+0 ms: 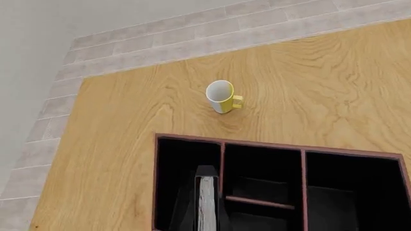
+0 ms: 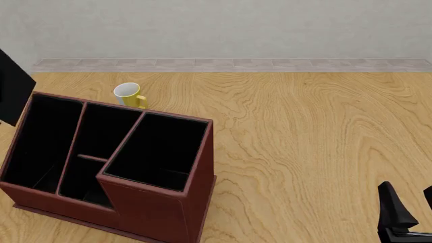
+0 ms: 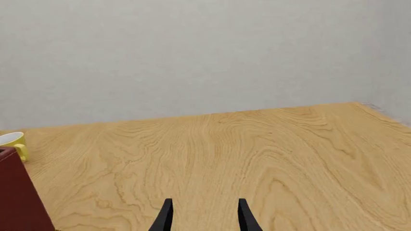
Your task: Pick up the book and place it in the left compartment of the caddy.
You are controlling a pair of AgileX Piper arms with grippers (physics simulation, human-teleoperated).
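Note:
The book (image 1: 207,204), black covers with white page edges, stands edge-on between the dark fingers of my left gripper (image 1: 206,175), which is shut on it. It hangs over the left compartment (image 1: 176,178) of the reddish-brown caddy (image 1: 303,166). From the front, the book (image 2: 15,88) is a tilted black slab at the picture's left edge, just above the caddy's (image 2: 155,202) low end and its left compartment (image 2: 40,136); the left gripper itself is out of that frame. My right gripper (image 3: 205,217) is open and empty, low at the near right (image 2: 408,215).
A yellow mug (image 2: 128,95) with a white inside lies on the wood table just beyond the caddy, and also shows as the mug (image 1: 222,96) and mug (image 3: 13,142). A grey brick strip (image 2: 229,64) runs along the far table edge below the wall.

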